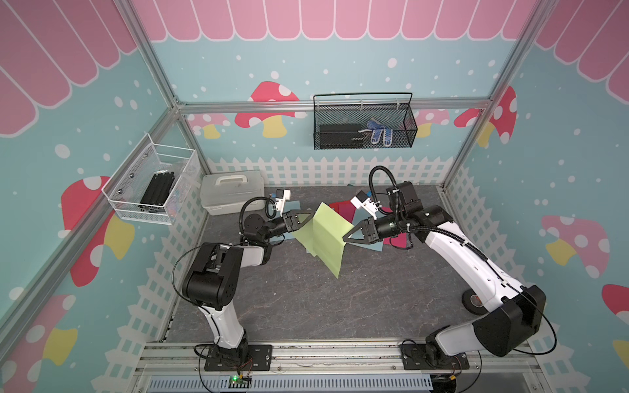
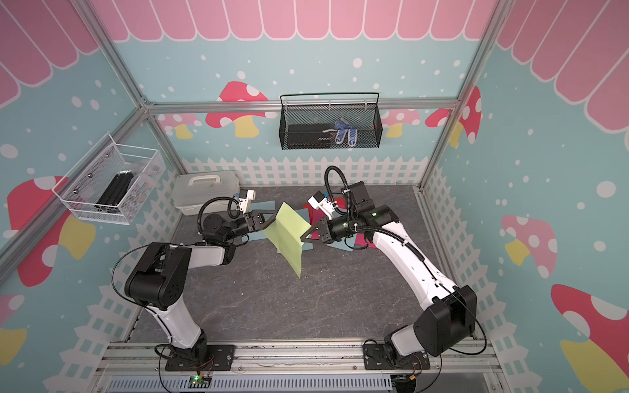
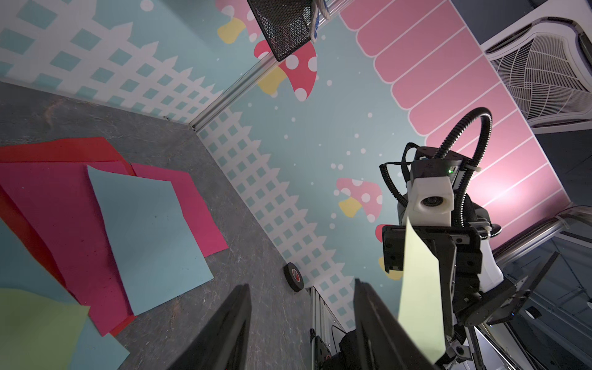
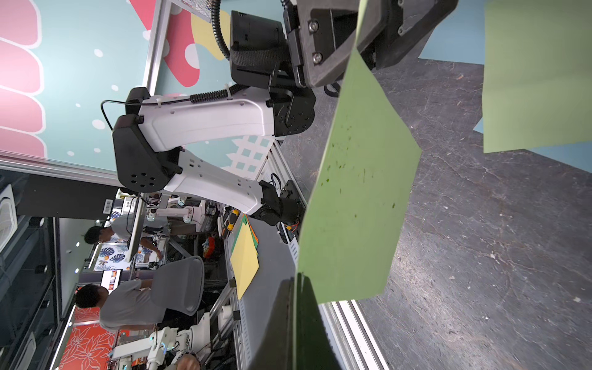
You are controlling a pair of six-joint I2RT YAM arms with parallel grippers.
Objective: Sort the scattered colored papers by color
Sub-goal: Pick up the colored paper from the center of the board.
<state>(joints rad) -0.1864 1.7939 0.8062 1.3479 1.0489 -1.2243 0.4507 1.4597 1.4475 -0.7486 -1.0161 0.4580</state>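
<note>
Held paper: light green rectangular paper sheet, lifted off the table to the right of the white lidded plastic box. It is creased, with its long axis sloping from the fence wall behind the box toward the arms' bases and its lowest corner pointing down.
Right gripper: pressed together on the sheet's edge.
Left gripper: jaws apart at the opposite edge.
Other papers: red, magenta and light blue sheets, lying flat right of the box.
Surface: dark grey marbled tabletop.
Room: teal walls printed with mushrooms.

front floor open; papers and white box crowd the back
</note>
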